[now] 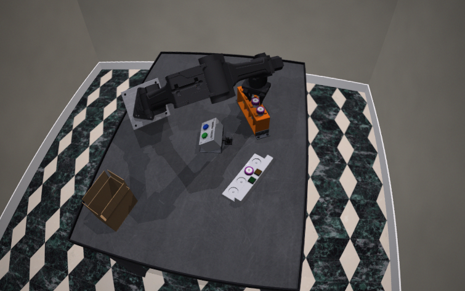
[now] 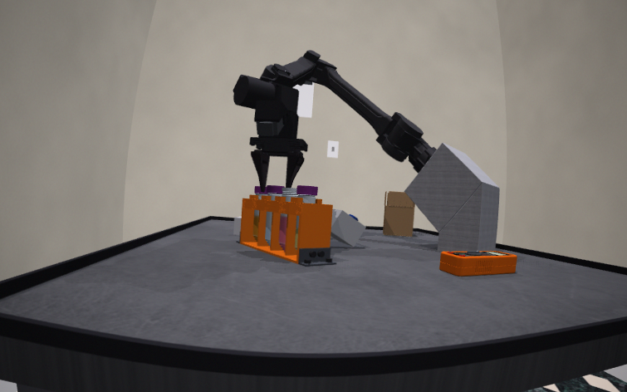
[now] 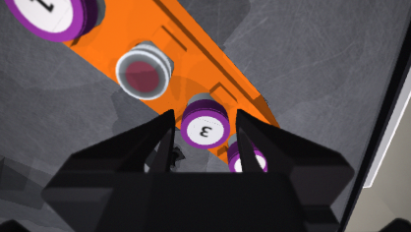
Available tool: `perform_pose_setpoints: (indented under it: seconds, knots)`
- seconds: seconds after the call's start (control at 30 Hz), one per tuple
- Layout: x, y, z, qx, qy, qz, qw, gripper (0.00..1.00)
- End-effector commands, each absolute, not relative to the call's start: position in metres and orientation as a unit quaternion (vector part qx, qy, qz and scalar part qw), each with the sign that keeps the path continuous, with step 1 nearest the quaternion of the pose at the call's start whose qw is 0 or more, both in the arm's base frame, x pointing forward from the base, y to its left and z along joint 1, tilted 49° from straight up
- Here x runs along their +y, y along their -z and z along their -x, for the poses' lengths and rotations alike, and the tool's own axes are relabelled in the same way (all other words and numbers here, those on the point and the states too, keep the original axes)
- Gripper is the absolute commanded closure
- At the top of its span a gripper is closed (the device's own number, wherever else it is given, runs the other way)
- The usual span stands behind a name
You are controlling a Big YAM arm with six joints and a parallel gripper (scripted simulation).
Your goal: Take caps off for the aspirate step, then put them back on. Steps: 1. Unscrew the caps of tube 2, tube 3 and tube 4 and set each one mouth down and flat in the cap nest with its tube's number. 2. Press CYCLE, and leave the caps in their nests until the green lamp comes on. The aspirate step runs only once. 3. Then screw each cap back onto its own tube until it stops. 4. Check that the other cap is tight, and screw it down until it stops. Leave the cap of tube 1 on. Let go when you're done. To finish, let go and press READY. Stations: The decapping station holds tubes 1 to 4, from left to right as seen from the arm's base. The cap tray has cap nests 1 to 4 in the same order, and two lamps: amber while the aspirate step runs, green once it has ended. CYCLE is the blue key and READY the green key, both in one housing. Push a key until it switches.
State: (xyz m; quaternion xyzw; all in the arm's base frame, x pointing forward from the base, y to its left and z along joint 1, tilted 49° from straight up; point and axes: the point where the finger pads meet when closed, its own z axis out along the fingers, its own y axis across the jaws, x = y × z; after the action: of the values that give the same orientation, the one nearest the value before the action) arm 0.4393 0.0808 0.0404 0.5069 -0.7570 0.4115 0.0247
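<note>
The black parallel jaws hang point-down over the orange decapping station [image 2: 306, 228] on the dark grey desk [image 1: 190, 216], and they are released, grasping nothing. The purple round cap marked 3 [image 3: 205, 129] sits on its tube between the two black fingers, with a gap on each side. Beside it the grey tube with red liquid [image 3: 143, 76] stands uncapped, and one purple cap [image 1: 249, 170] lies in the white cap tray [image 1: 267, 158].

Overhead, low side, wrist close-up
</note>
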Motion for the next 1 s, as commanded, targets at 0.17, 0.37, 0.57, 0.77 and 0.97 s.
perform_pose_setpoints:
  seconds: [0.17, 0.37, 0.57, 0.77, 0.97]
  knots:
    - [0.0788, -0.0411, -0.4421, -0.844, -0.412, -0.341, -0.049, 0.51]
    - [0.0783, -0.041, -0.442, -0.886, -0.399, -0.206, -0.113, 0.51]
    - [0.0783, -0.0411, -0.442, -0.906, -0.381, -0.09, -0.163, 0.51]
    - [0.0782, -0.041, -0.442, -0.91, -0.359, 0.018, -0.207, 0.51]
    - [0.075, -0.0434, -0.4421, -0.9, -0.33, 0.135, -0.251, 0.51]
